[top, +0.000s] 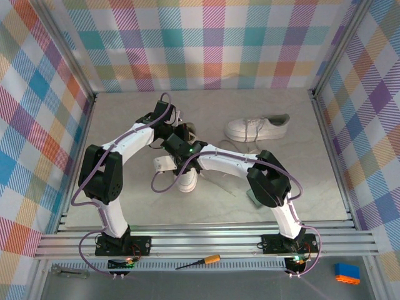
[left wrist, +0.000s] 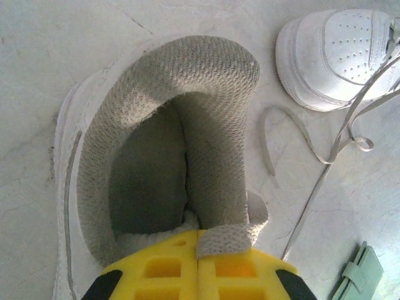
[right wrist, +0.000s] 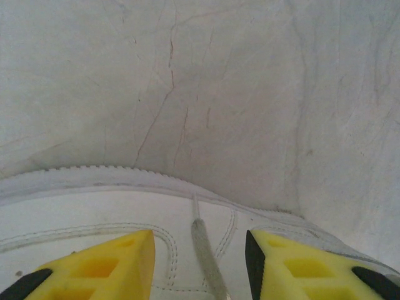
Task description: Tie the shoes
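One white shoe [top: 185,180] lies mid-table with both arms over it. In the left wrist view its grey-lined opening [left wrist: 150,162] faces me. My left gripper [left wrist: 199,240] is shut on a flap of grey knit lining that looks like the tongue [left wrist: 219,156]. My right gripper [right wrist: 200,262] hangs open over the shoe's white stitched side [right wrist: 94,212], its yellow fingers [right wrist: 112,262] on either side of a grey lace end [right wrist: 205,253] without touching it. The other shoe [top: 256,128] [left wrist: 337,56] lies on its own at the back right, its loose laces [left wrist: 325,156] trailing across the table.
A small green pad [left wrist: 362,275] lies by the right arm's elbow. Plaid walls enclose the table on three sides. On the front rail rest an orange-handled screwdriver [top: 200,261] and a blue-and-orange block [top: 347,274].
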